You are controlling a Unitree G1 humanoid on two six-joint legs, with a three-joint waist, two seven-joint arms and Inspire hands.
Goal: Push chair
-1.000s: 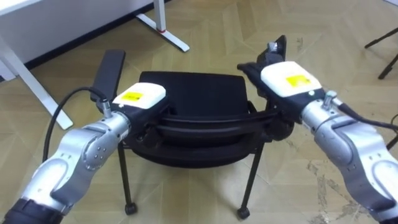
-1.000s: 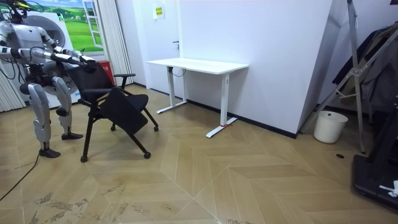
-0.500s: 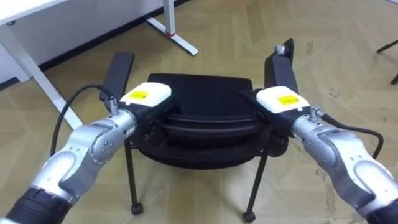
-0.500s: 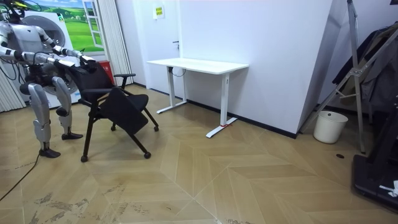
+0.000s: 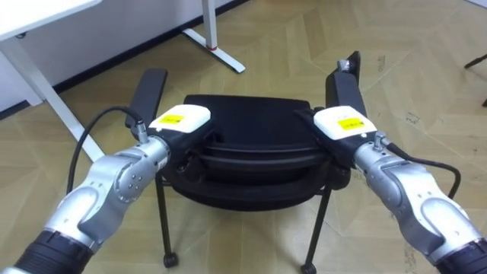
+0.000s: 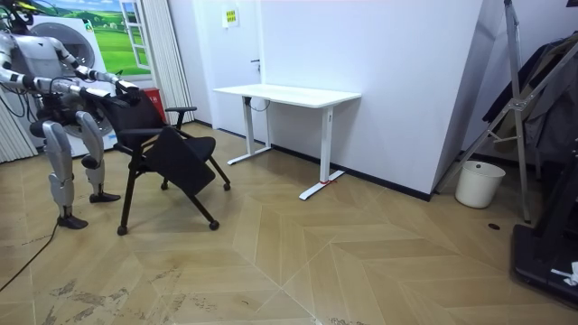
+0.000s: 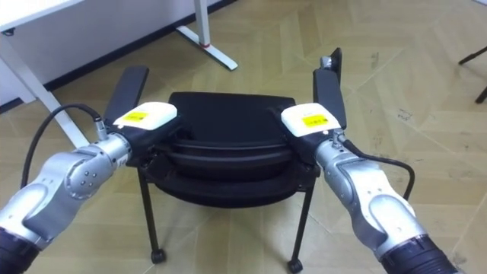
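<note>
A room with a herringbone wood floor (image 5: 426,61) and a white wall (image 6: 406,72): a white desk (image 6: 287,94) stands against that wall in the upper middle of the room view, and a white bin (image 6: 479,183) sits on the floor at the right of the frame.

At the far left of the room view the humanoid robot stands upright on both legs behind a black chair (image 5: 251,122), both arms stretched forward to its backrest. The chair stands on the floor between the robot and the desk, apart from the desk, with its seat facing away from the robot.

Seen from the head camera, the chair lies at the centre of the frame, its two armrests (image 5: 148,91) pointing toward the top of the picture. The left robot hand (image 5: 180,120) rests on the top edge of the backrest at centre left, and the right robot hand (image 5: 342,122) on the same edge at centre right, just beside the right-side armrest. Only the white backs of the two hands can be made out. Their fingers merge with the dark backrest, so it cannot be told whether the left hand grips the chair or merely presses on it; the right hand is open and does not grip it.
</note>
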